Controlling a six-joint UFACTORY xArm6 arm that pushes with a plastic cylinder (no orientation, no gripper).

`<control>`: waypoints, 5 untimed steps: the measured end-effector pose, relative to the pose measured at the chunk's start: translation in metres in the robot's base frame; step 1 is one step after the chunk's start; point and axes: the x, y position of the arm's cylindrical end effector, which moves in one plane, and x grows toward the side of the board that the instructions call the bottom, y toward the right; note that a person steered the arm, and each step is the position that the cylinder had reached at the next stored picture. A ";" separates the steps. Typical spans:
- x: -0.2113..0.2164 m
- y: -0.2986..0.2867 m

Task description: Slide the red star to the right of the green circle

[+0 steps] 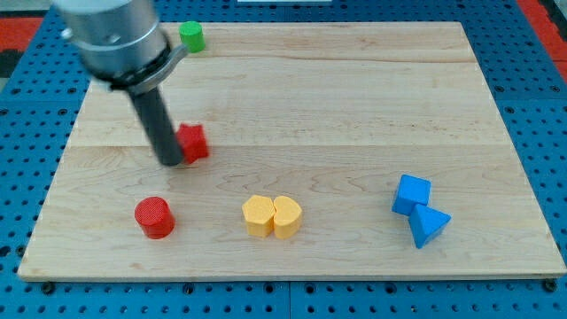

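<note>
The red star (193, 142) sat left of the board's middle, well below the green circle (190, 35). To push well, I had to get under it and drive up and right. My tip (170, 162) had no jaws; it touched the star's left side.

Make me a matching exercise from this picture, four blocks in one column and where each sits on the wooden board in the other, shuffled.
Blocks:
1. red star block
2. green circle block
3. red cylinder block
4. blue cube block

Places:
A. near the view's top edge
B. touching the blue triangular block, at the view's right
C. against my tip, on its right
D. left of the two yellow blocks

Pairs: 1-C, 2-A, 3-D, 4-B
</note>
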 end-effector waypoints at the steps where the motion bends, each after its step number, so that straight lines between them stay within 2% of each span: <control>1: -0.042 0.034; 2: -0.063 0.085; 3: -0.065 0.129; 4: -0.095 0.126; 5: -0.128 0.091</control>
